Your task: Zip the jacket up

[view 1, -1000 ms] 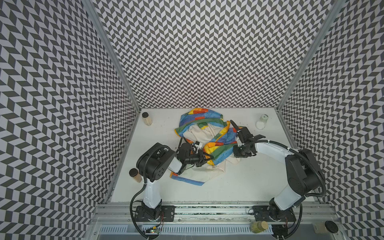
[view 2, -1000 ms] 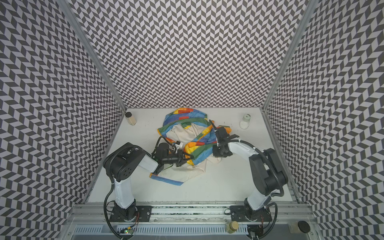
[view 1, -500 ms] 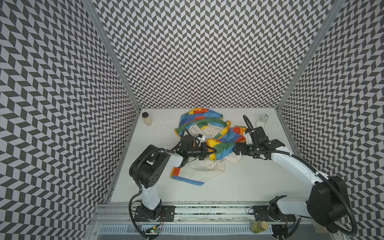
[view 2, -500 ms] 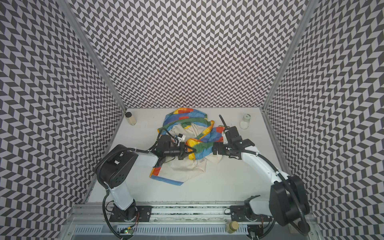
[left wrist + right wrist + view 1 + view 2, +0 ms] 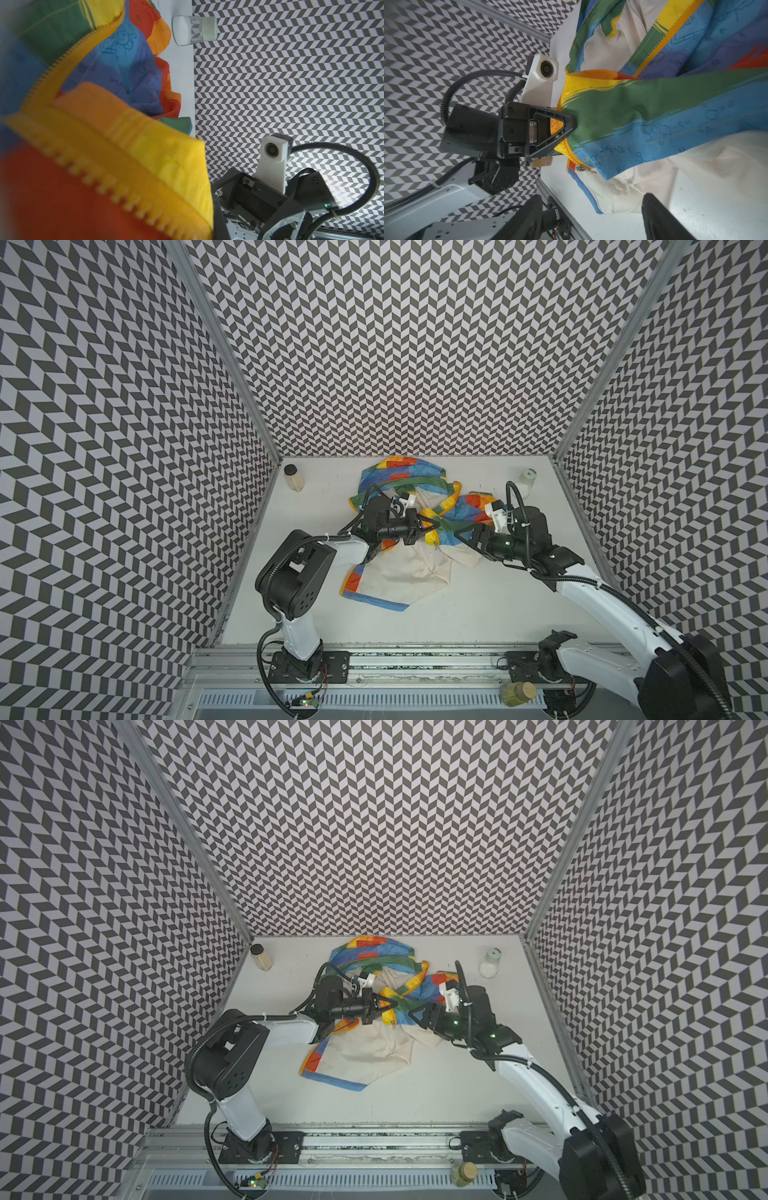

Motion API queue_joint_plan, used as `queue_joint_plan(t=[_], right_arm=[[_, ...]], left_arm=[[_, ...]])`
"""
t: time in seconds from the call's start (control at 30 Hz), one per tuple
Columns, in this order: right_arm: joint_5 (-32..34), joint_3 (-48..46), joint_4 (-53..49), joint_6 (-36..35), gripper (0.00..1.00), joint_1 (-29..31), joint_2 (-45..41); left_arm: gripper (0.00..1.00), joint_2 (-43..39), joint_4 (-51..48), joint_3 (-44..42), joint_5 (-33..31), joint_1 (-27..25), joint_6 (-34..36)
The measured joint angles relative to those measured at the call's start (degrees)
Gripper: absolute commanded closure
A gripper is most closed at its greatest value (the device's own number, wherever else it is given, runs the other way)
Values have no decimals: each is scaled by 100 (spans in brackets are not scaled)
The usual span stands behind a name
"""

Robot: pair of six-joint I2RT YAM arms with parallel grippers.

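Note:
The jacket (image 5: 399, 572) (image 5: 365, 1052) lies crumpled mid-table, rainbow-striped with its cream lining up. My left gripper (image 5: 432, 524) (image 5: 392, 1004) (image 5: 562, 124) is shut on its yellow-orange zipper edge and holds a green and blue fold off the table. The silver zipper pull (image 5: 583, 168) (image 5: 436, 545) hangs just below that grip. In the left wrist view the jacket (image 5: 124, 145) and its zipper teeth (image 5: 83, 172) fill the left part of the frame. My right gripper (image 5: 463, 537) (image 5: 415, 1015) (image 5: 591, 220) stands open just right of the fold, over the lining's edge, with nothing between its fingers.
A jar with a black lid (image 5: 294, 478) (image 5: 261, 957) stands at the back left. A white jar with a pale green lid (image 5: 527, 482) (image 5: 490, 963) (image 5: 193, 30) stands at the back right. Patterned walls close three sides; a metal rail (image 5: 415, 659) runs along the front.
My right gripper has opened wide and its arm has risen. My left gripper has carried the jacket's zipper edge higher up.

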Motion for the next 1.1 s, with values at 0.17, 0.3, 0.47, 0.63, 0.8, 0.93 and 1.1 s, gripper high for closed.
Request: queue_joint_plan(t=[0.17, 0.3, 0.47, 0.63, 0.8, 0.93, 1.1], right_arm=[[33, -225, 831, 815, 7, 295, -55], [142, -385, 1449, 1250, 4, 450, -55], [295, -483, 2109, 1534, 7, 562, 55], [396, -494, 2688, 1578, 11, 590, 306], [439, -494, 2920, 1534, 16, 616, 428], [476, -494, 3123, 1488, 25, 625, 494], [474, -481, 3438, 1375, 40, 640, 623]], left_arm=[[100, 2, 317, 245, -7, -15, -466], [100, 2, 533, 367, -31, -20, -787], [100, 2, 640, 369, -66, -20, -1123], [100, 2, 710, 367, -68, -20, -1427], [100, 2, 839, 367, -68, -22, -1716], [100, 2, 960, 367, -66, -22, -1950], [100, 2, 1054, 367, -66, -20, -2118]])
